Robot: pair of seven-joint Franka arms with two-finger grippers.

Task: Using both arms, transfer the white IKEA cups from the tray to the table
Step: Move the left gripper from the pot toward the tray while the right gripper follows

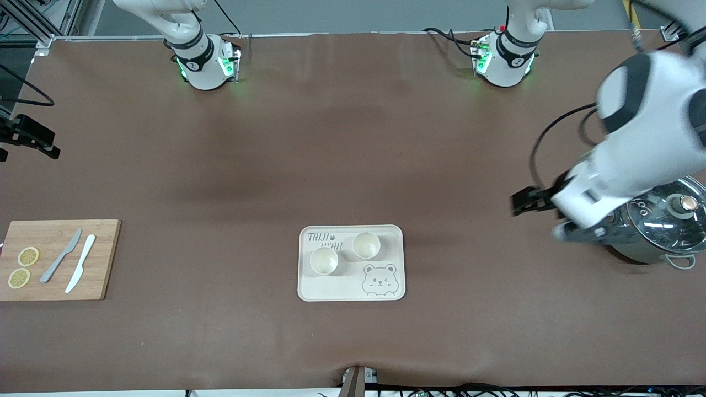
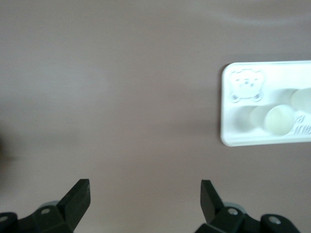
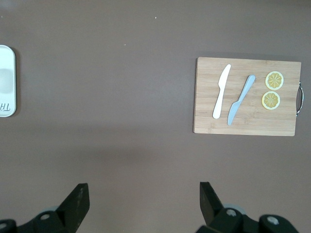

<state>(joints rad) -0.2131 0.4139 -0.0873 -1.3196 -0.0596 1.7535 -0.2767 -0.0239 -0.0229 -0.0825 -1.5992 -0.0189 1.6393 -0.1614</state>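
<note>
Two white IKEA cups (image 1: 324, 260) (image 1: 366, 245) stand upright side by side on the cream bear tray (image 1: 342, 288) in the middle of the table. My left gripper (image 1: 525, 202) is open and empty in the air, over the table between the tray and a steel pot. In the left wrist view the gripper (image 2: 146, 194) is over bare table, with the tray (image 2: 228, 137) and the cups (image 2: 279, 120) (image 2: 303, 99) off to one side. My right gripper (image 3: 143, 196) is open and empty, high over bare table between the tray's edge (image 3: 6, 63) and a cutting board.
A steel pot with a glass lid (image 1: 662, 226) stands at the left arm's end, partly under the left arm. A wooden cutting board (image 1: 55, 259) with two knives (image 1: 60, 256) (image 1: 81, 263) and two lemon slices (image 1: 28, 256) lies at the right arm's end.
</note>
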